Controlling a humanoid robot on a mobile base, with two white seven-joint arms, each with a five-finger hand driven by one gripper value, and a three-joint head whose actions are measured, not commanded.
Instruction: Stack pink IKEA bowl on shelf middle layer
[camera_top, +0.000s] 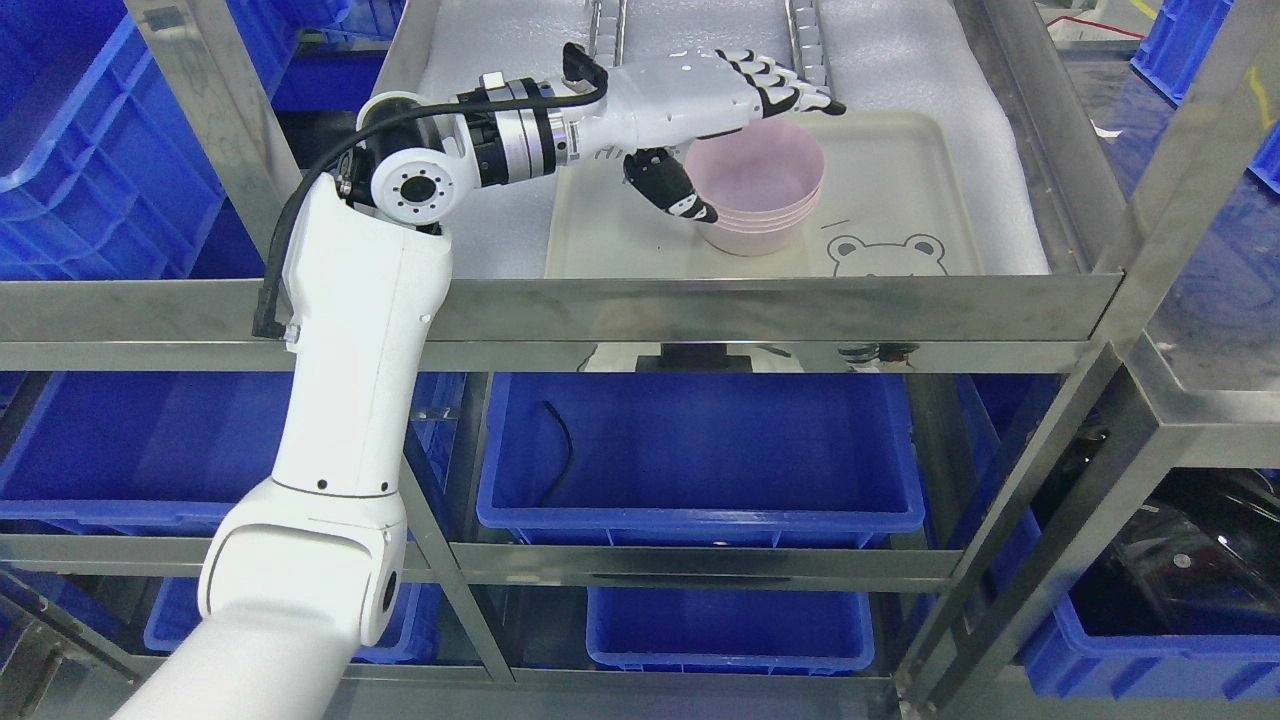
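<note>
The robot's left hand (715, 120) reaches in over the metal shelf (760, 305). Its four long fingers (790, 90) are stretched out flat, side by side, over the back rim of the pink bowls (765, 195). The thumb (672, 190) points down on the near side, just beside the wall of the bowls. The fingers and thumb are apart, and the hand is not squeezing anything.

The pink bowls sit right under the fingers, one inside the other in a small stack. The stack stands upright on a cream tray (900, 150). A little bear face (888, 255) is drawn on the tray, past the bowls on the side away from the wrist. Lower down, below the hand and the tray, there are blue bins (700, 450).
</note>
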